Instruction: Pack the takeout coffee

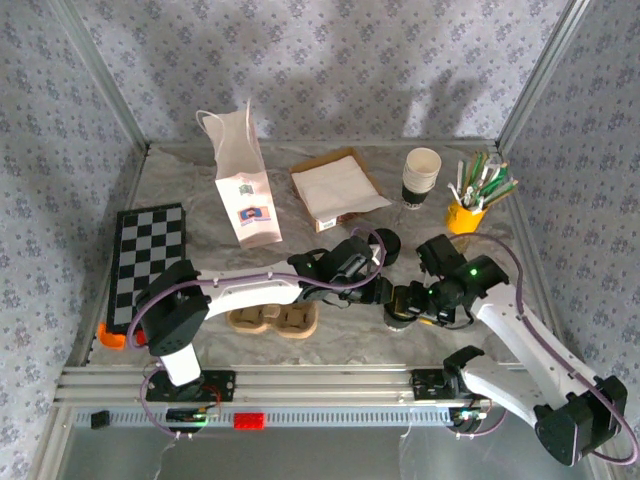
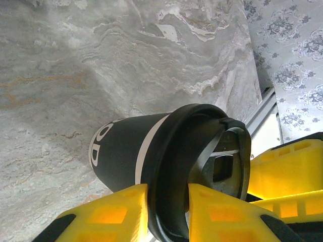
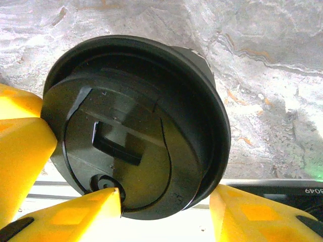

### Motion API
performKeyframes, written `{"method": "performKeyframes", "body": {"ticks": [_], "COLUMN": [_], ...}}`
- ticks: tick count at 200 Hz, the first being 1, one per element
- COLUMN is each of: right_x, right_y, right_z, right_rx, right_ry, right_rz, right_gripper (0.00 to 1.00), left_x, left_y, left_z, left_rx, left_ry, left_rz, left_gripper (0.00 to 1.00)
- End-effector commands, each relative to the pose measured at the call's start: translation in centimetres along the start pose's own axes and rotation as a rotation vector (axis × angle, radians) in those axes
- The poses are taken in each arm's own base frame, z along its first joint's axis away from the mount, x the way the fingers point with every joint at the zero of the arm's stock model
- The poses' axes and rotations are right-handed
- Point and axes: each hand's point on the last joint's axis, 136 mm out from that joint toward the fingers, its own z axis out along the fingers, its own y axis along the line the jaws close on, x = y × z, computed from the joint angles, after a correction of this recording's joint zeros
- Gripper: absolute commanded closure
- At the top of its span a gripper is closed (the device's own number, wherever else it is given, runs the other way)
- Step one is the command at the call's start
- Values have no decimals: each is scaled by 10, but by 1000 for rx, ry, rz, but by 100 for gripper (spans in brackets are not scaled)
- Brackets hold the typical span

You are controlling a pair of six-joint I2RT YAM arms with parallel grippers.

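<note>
Takeout coffee [image 1: 398,316] sits at near-centre of the bench [image 1: 330,350], right between the two arm ends. Lid is on. The left wrist view shows the black lower band with white lettering and a pale stripe under the lid rim. Can't tell if the cup base rests on the bench or is lifted.

Left gripper [image 2: 168,214]: yellow fingers [image 2: 116,212] are narrow, pinching the lid rim from both sides, with the rim edge-on between them.

Right gripper [image 3: 164,212]: fingers [image 3: 252,217] are set wider and straddle the lid across its top. One tip lies on the lid face by the small round boss, the other against the outer rim. Reads as a hold on the lid. The sip-hole recess faces the right wrist camera.

Around it:
- tan cup carrier [image 1: 275,320], just left of the cup, under the left arm
- squat black lid stack [image 1: 385,245], just behind the grippers
- white paper bag [image 1: 245,190], far left-centre
- napkins on brown card [image 1: 338,188], beside the bag
- lidless cup stack [image 1: 421,175], far right
- yellow pot of stirrers [image 1: 466,214], next to the cup stack
- checkerboard [image 1: 148,265], at the left edge
</note>
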Motion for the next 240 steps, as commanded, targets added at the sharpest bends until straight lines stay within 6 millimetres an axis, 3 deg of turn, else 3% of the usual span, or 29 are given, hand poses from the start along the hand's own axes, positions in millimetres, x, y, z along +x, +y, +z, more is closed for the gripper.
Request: {"method": "performKeyframes", "body": {"ticks": [1, 65, 128, 169, 240], "right_x": [1, -36, -62, -59, -37], "right_y": [3, 8, 7, -2, -23], "right_z": [-7, -39, -21, -8, 17], "right_rx": [3, -102, -103, -84, -50], "right_ry": [14, -92, -76, -38, 8], "right_rz": [-21, 33, 33, 40, 116], "right_gripper": [47, 43, 49, 55, 59], "left_x": [33, 20, 12, 12, 17], "left_y": [55, 35, 26, 24, 27], "left_z": [12, 9, 5, 7, 9], "left_rx": [-178, -147, -144, -147, -182], "left_ry": [107, 85, 69, 74, 98], "left_rz": [-54, 15, 47, 60, 75], "left_gripper": [76, 75, 75, 74, 74]}}
